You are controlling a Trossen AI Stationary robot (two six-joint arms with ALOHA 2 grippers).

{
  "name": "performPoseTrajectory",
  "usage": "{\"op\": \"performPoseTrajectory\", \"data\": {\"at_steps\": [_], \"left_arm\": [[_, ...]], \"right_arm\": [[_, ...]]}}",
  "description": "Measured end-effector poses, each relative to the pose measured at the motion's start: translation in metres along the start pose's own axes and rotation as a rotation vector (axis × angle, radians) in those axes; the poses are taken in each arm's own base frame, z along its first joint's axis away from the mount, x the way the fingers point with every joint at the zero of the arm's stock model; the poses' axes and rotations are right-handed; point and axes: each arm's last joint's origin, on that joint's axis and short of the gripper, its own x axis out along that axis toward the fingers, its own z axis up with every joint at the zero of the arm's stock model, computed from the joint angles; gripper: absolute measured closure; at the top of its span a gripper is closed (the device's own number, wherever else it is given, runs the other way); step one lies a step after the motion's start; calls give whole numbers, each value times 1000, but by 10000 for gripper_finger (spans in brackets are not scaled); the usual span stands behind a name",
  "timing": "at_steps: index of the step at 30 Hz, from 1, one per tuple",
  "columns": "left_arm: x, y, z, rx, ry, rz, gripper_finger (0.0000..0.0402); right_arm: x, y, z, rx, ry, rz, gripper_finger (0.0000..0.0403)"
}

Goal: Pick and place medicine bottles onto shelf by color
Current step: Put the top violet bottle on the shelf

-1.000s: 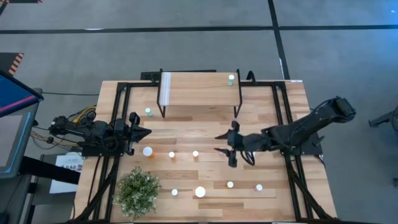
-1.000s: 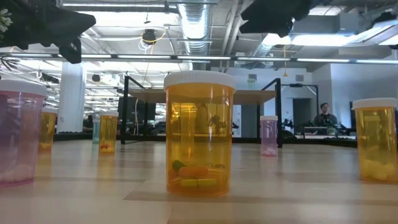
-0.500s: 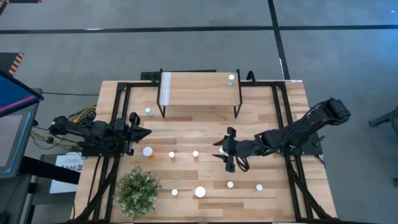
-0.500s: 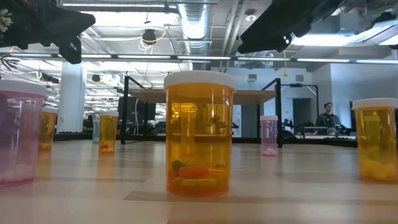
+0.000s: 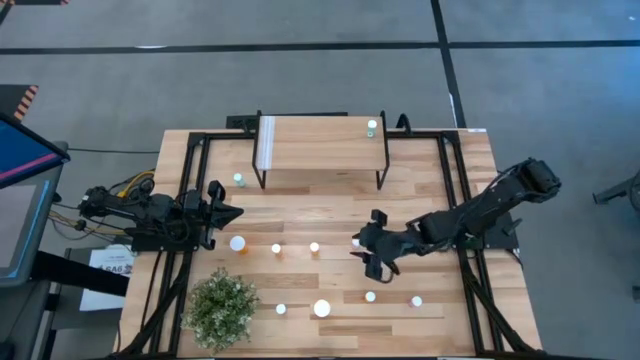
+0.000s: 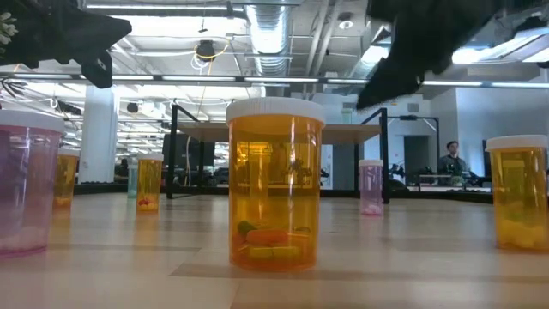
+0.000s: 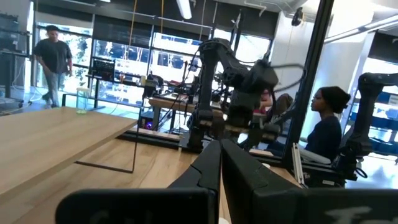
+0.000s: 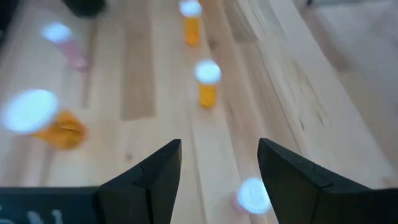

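While left gripper (image 5: 236, 211) waits shut, right gripper (image 5: 362, 256) spread above pink bottle (image 8: 252, 194)

A bushy green plant (image 5: 221, 308) stood near one corner of the big wooden table (image 5: 440, 200). A blue screen (image 5: 22, 160) sat off to the side. Far back, one person (image 7: 53, 56) stood and another (image 7: 326, 124) sat by a desk.

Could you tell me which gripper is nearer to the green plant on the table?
Left. The left gripper sits just beyond the plant, on its side; the right gripper is farther off across the table.
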Motion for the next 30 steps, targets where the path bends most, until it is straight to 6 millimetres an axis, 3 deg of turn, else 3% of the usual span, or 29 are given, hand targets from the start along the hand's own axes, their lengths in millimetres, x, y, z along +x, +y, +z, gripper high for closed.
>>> {"op": "performPoseTrajectory", "data": {"at_steps": [9,30], "left_arm": [[0,0,0,1,2,0,401],[0,0,0,1,3,-3,383]], "right_arm": [[27,-11,-12,16,99,-83,168],[29,-15,-17,75,168,-69,152]]}}
